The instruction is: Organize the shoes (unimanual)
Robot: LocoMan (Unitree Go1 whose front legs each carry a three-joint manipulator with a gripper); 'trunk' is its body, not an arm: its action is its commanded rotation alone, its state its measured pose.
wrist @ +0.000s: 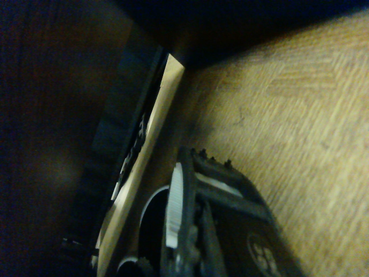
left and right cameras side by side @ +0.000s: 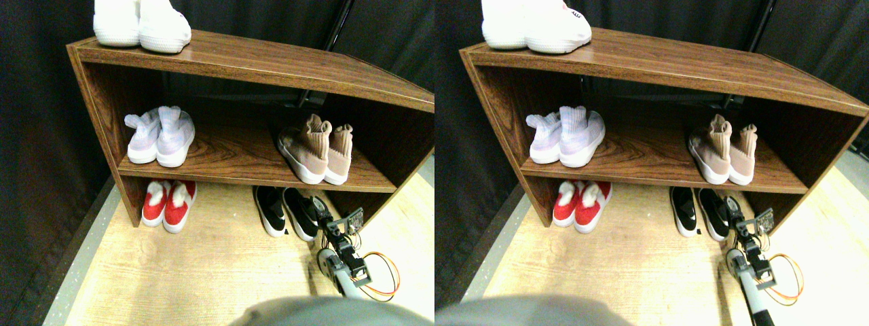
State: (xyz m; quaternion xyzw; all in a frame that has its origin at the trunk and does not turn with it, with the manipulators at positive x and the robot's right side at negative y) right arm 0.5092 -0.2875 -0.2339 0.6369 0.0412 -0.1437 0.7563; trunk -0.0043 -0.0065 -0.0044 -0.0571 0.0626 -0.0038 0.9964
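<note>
A pair of low black slip-ons (left and right cameras side by side: 284, 210) sits on the floor under the right end of the wooden shoe rack (left and right cameras side by side: 271, 64). My right gripper (left and right cameras side by side: 320, 210) is down at the outer side of the right black shoe, close against it. In the wrist view that black shoe (wrist: 118, 144) and its pale sole edge (wrist: 151, 138) run beside the dark jaw. The tan knit sock sneakers (left and right cameras side by side: 316, 149) stand together on the right of the middle shelf. A pale lavender knit pair (left and right cameras side by side: 161, 136) stands on the left of the same shelf.
Red slip-ons with white fluff (left and right cameras side by side: 168, 204) rest on the floor under the rack's left end. White shoes (left and right cameras side by side: 141, 27) stand on the top board. The rack's right side panel (left and right cameras side by side: 380, 190) is close behind my gripper. Light wood floor (left and right cameras side by side: 204, 272) stretches in front; dark curtain behind.
</note>
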